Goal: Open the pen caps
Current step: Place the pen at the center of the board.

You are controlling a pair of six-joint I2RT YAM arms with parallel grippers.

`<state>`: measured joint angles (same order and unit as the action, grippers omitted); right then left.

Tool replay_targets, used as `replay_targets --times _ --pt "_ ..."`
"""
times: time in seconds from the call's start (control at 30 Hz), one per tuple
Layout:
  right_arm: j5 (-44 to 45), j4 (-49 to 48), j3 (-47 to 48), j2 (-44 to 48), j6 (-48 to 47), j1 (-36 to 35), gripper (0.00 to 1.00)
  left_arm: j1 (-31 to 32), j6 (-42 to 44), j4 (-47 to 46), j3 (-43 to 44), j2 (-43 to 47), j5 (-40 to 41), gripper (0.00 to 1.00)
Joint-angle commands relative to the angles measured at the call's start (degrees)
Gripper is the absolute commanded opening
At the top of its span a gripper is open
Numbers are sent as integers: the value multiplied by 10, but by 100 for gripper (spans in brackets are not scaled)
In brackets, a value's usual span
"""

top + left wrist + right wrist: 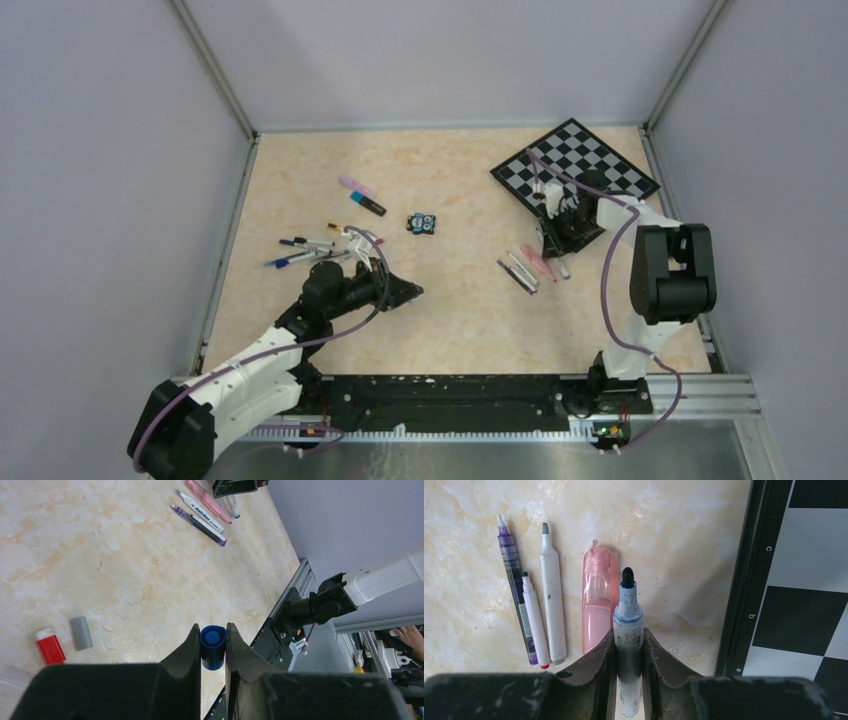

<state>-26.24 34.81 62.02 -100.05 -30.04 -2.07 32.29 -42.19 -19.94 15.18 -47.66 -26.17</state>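
Note:
My left gripper (408,290) (213,641) is shut on a blue pen cap (213,649) and holds it above the table. A red cap (50,648) and a grey cap (81,632) lie below it. My right gripper (553,243) (628,639) is shut on a white marker (628,622) with a bare black tip, held low over the table by the chessboard's edge. Beside it lie uncapped pens: a pink one (598,602), a white one (552,605), a thin white one (535,625) and a purple one (515,575). Capped pens (308,246) lie at left.
A chessboard (590,165) lies at the back right, its edge (744,580) next to my right gripper. A small black-blue toy block (421,223) sits mid-table. A pink marker and a blue-black marker (362,196) lie at back left. Grey walls enclose the table.

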Motion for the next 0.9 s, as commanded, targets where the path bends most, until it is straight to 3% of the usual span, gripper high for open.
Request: replay_targets --times 0.0,0.2,0.53,0.67,0.87 --pt "-6 8 22 3 0 3 23 2 -5 -37 -1 -7 -11 0" --pt "-9 9 14 25 4 3 31 3 -3 -30 4 -5 -16 0" --pt "-67 15 -21 151 8 4 32 24 9 3 27 -21 -1 0" --pt "-134 -12 -68 238 8 4 32 65 28 46 57 -45 66 0" --pt "-192 -74 -137 336 11 4 36 161 59 150 144 -135 233 0"
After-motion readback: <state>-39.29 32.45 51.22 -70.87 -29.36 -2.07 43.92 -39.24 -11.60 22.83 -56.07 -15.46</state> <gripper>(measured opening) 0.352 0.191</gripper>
